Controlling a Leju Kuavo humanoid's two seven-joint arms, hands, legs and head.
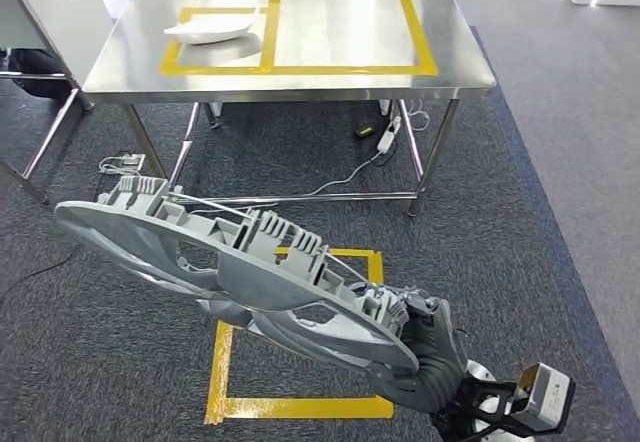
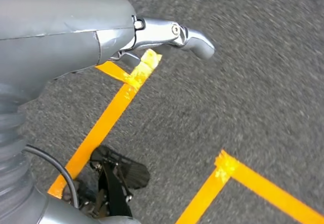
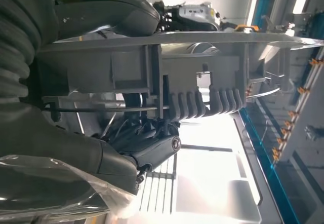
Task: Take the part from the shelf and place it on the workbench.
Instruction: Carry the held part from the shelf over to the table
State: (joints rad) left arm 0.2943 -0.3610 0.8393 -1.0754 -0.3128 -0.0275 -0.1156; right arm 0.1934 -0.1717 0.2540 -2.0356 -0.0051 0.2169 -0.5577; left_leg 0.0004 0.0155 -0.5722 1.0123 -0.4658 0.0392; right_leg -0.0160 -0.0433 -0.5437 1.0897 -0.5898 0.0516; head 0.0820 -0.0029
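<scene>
My right hand (image 1: 434,357) held the big grey part (image 1: 226,262) by one end, out over the floor. My left hand (image 2: 168,36) held nothing, fingers stretched out. I judged I was mid-carry and next had to walk to the workbench (image 1: 453,62) and set it down.

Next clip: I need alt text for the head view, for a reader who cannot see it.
The robot's right hand holds a long grey ribbed plastic part above dark carpet with a yellow tape square. Ahead stands a steel workbench marked with yellow tape rectangles; a white part lies in the left one.
</scene>
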